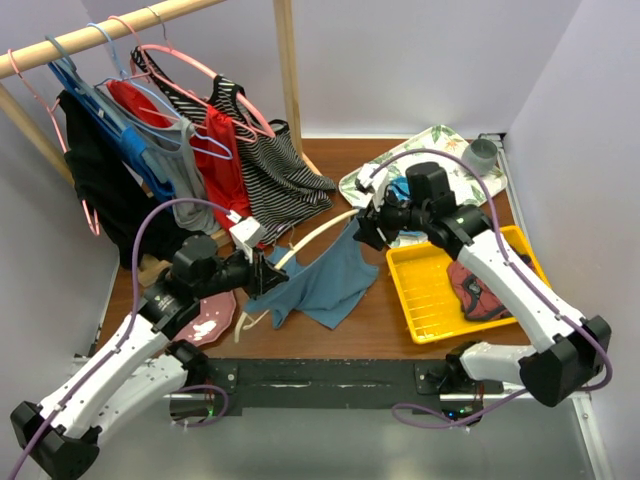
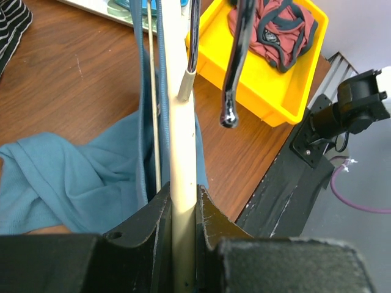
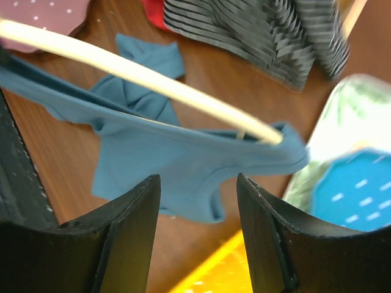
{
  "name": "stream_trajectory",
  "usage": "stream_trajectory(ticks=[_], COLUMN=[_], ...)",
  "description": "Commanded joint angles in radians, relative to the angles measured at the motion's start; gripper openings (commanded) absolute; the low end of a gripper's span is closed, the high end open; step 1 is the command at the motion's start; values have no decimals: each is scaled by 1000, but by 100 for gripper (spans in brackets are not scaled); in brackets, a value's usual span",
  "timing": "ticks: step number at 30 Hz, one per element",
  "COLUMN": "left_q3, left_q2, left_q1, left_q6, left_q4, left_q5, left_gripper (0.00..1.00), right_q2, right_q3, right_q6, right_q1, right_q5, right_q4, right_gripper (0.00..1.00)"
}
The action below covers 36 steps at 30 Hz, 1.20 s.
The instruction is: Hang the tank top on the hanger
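Note:
The cream hanger (image 1: 318, 236) lies slanted above the table, raised off it. My left gripper (image 1: 256, 272) is shut on its arm near the hook, with the rod (image 2: 182, 140) clamped between the jaws (image 2: 182, 194). The teal tank top (image 1: 322, 284) hangs from the hanger, one strap looped over the far arm end (image 3: 286, 139), and its body (image 3: 160, 160) trails on the wood. My right gripper (image 1: 364, 232) is open and empty just above that end. In the right wrist view its jaws (image 3: 198, 204) stand wide apart over the cloth, and the hanger (image 3: 140, 78) crosses above them.
A yellow bin (image 1: 428, 290) at the right holds a dark red garment (image 1: 478, 290). A floral tray (image 1: 452, 160) lies behind it. Hung clothes on pink and blue hangers fill the back left, with a striped top (image 1: 280, 170) reaching the table. A pink plate (image 1: 208, 318) lies near the left arm.

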Motion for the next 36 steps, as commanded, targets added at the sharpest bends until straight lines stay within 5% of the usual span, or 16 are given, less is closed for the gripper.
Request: stream_trajectory(ticks=[1,10,27,36], left_q3=[11,-35,-15,-9], left_q2=[-6,-11,-31,-39], left_q1=[7,9,9,9], left_q6=[-95,-169,-148,-146], left_q4=[172,251,209,199], left_q5=[12,40,18,27], left_gripper=[0,0,0,0], right_q2=[-5,110,108,122], right_q3=[-37,-35,-77,-83], right_q6=[473,736,715,712], right_q1=[-4,-4,-5,-7], right_q5=[162,170,288,292], right_q4=[213,316,328,336], right_gripper=[56,57,46,30])
